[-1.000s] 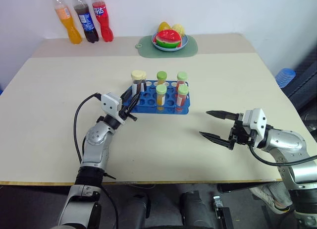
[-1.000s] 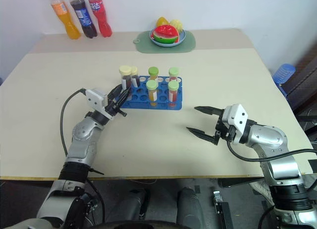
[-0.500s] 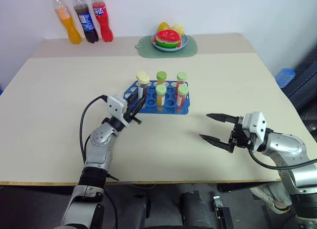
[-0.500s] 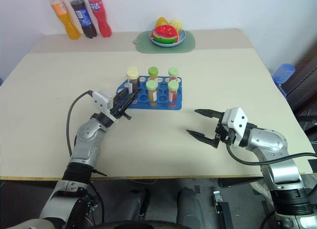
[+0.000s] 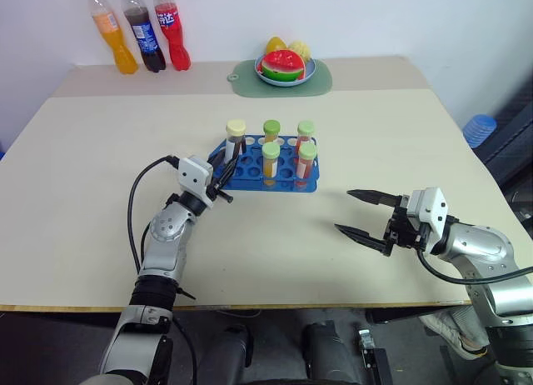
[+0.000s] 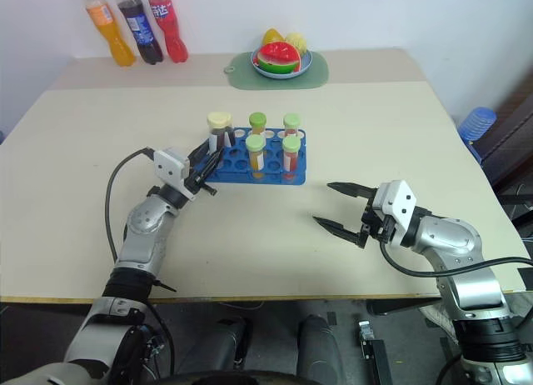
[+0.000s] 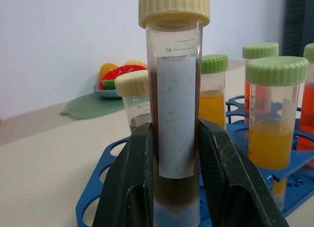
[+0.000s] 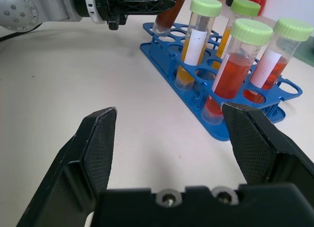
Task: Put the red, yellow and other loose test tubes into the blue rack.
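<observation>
The blue rack (image 5: 287, 182) stands mid-table with several green-capped tubes of orange and red liquid (image 5: 271, 160) upright in it. My left gripper (image 5: 223, 175) is shut on a cream-capped tube of dark brown liquid (image 7: 174, 114), holding it nearly upright at the rack's left end. Whether its lower tip (image 8: 161, 29) sits in a hole I cannot tell. A second cream-capped tube (image 7: 135, 97) stands in the rack just behind it. My right gripper (image 5: 360, 212) hovers open and empty over the table, right of the rack.
Three soda bottles (image 5: 137, 31) line the table's back left. A plate of fruit (image 5: 286, 66) rests on a green mat (image 5: 321, 83) at the back centre. A blue object (image 5: 479, 128) lies beyond the table's right edge.
The held tube has shifted slightly at the rack's left end and stands a little straighter. The right gripper remains open in the same place.
</observation>
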